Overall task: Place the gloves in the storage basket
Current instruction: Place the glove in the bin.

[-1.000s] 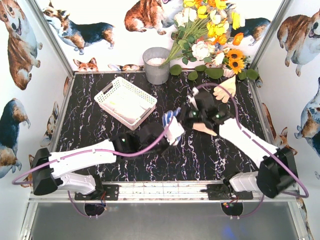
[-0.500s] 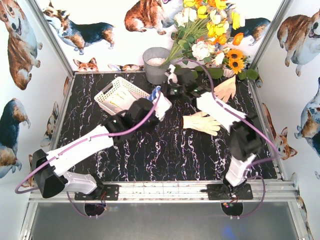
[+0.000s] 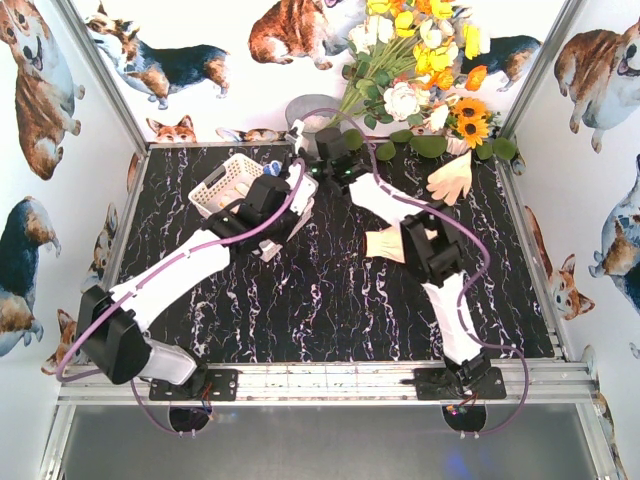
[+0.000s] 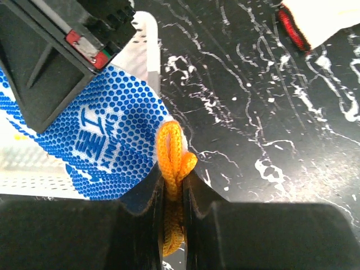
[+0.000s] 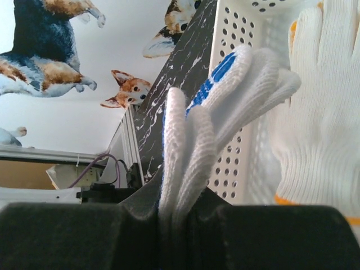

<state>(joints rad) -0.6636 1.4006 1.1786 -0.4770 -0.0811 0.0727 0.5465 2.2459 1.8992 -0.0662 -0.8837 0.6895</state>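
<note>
Your bench [image 3: 330, 300] carries the basket [image 3: 222, 180], and both arms are over it. The left jaws pinch the blue-dotted glove [image 4: 107, 140] by its orange cuff. The right jaws clamp its fingertips beside the basket wall.

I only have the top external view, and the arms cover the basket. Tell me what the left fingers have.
Observer: The left fingers are shut on the orange cuff of the blue-dotted glove.
Operator: Now the right.
Observer: The right fingers are shut on white knit tips with blue dots, which seem to be the same glove's other end.
Operator: Report what is in the basket.
Observer: In the right wrist view, a white knit glove with an orange edge lies inside the storage basket.
</note>
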